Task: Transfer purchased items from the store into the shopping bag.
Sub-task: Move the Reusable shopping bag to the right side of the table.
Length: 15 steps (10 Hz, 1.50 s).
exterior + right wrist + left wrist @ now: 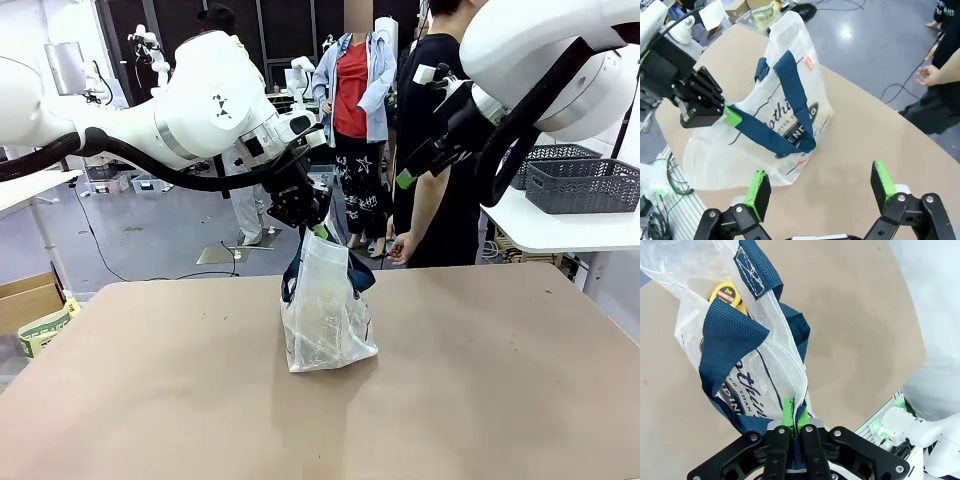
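Worktop (pixel 520 400), tan, bearing the shopping bag (pixel 325 315) near its centre. Left gripper (pixel 793 426) clenched on the bag's upper rim. Right gripper (pixel 820 192) released, hovering above. A yellow tape measure (pixel 727 296) lies inside the bag.

robot lab: other arms (pixel 150 50), floor cables (pixel 215 272).

A: Where is there room on the table (pixel 520 380)?
B: Bare on both sides of the bag (pixel 325 310), which stands mid-table.
A: And the bag's mouth?
B: The left gripper (pixel 318 228) pinches its rim there; navy handles (pixel 727 347) drape across.
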### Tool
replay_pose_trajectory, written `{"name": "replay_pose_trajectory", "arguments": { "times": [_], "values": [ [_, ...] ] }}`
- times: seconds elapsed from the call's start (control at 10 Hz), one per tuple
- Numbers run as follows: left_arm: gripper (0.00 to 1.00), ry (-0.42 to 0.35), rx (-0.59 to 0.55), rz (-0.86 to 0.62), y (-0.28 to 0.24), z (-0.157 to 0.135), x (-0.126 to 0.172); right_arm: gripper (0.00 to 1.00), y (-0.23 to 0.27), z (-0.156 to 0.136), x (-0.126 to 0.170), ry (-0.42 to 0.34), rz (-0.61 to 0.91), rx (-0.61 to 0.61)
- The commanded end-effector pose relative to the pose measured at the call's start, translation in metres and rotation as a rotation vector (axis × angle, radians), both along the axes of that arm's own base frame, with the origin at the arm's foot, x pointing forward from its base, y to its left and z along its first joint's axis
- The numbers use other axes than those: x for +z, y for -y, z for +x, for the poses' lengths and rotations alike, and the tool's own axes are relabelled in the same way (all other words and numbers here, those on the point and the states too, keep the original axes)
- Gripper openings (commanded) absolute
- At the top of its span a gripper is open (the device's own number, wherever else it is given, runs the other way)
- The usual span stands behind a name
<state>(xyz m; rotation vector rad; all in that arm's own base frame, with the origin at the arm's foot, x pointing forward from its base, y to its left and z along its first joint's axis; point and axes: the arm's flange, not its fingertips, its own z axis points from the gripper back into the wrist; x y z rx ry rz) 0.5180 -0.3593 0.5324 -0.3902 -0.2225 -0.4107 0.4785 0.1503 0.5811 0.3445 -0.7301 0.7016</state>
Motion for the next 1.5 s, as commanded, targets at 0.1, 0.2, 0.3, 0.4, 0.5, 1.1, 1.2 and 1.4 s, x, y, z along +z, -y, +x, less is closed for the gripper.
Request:
{"name": "replay_pose_trajectory", "arguments": {
  "times": [0.1, 0.2, 0.3, 0.4, 0.5, 1.1, 1.2, 1.4],
  "values": [
    [0.0, 0.0, 0.0, 0.0, 0.0, 0.0, 0.0, 1.0, 0.002, -0.004, -0.003, 0.0, -0.017, -0.003],
    [0.0, -0.059, 0.023, 0.093, 0.002, 0.0, 0.009, 1.0, 0.002, -0.004, -0.003, 0.0, -0.017, -0.003],
    [0.0, -0.076, 0.038, 0.154, 0.005, 0.001, 0.019, 1.0, 0.002, -0.004, -0.003, 0.0, -0.017, -0.003],
    [0.0, -0.083, 0.067, 0.217, 0.007, 0.0, 0.031, 1.0, 0.002, -0.004, -0.003, 0.0, -0.017, -0.003],
    [0.0, -0.111, 0.091, 0.264, 0.009, 0.002, 0.037, 1.0, 0.002, -0.004, -0.003, 0.0, -0.017, -0.003],
    [0.0, -0.106, 0.179, 0.413, -0.012, 0.006, 0.07, 1.0, 0.002, -0.004, -0.003, 0.0, -0.017, -0.003],
    [0.0, -0.091, 0.19, 0.439, -0.022, 0.003, 0.082, 1.0, 0.002, -0.004, -0.003, 0.0, -0.017, -0.003],
    [0.0, -0.071, 0.183, 0.45, -0.042, -0.007, 0.1, 1.0, 0.002, -0.004, -0.003, 0.0, -0.017, -0.003]
  ]
}}
